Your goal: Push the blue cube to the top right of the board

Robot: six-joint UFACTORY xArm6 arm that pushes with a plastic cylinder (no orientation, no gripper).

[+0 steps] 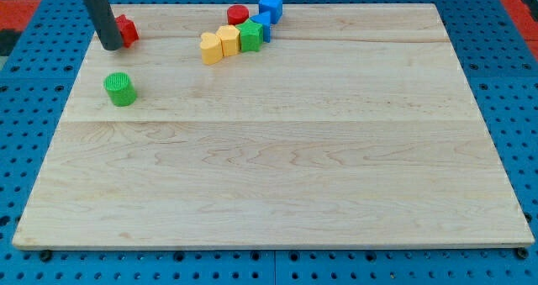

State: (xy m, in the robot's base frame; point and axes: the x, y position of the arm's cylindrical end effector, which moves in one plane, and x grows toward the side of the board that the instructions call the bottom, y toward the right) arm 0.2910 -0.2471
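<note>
Blue cube (upright) at board's top

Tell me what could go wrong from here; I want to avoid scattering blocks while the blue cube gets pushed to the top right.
1. My tip sits far to the view's left, touching or just beside the red block, so moving off could drag it along.
2. The blue cube is packed against another blue block, near the red cylinder and the green block; a push may carry neighbours.
3. It lies near the board's top edge and could slide off.
</note>
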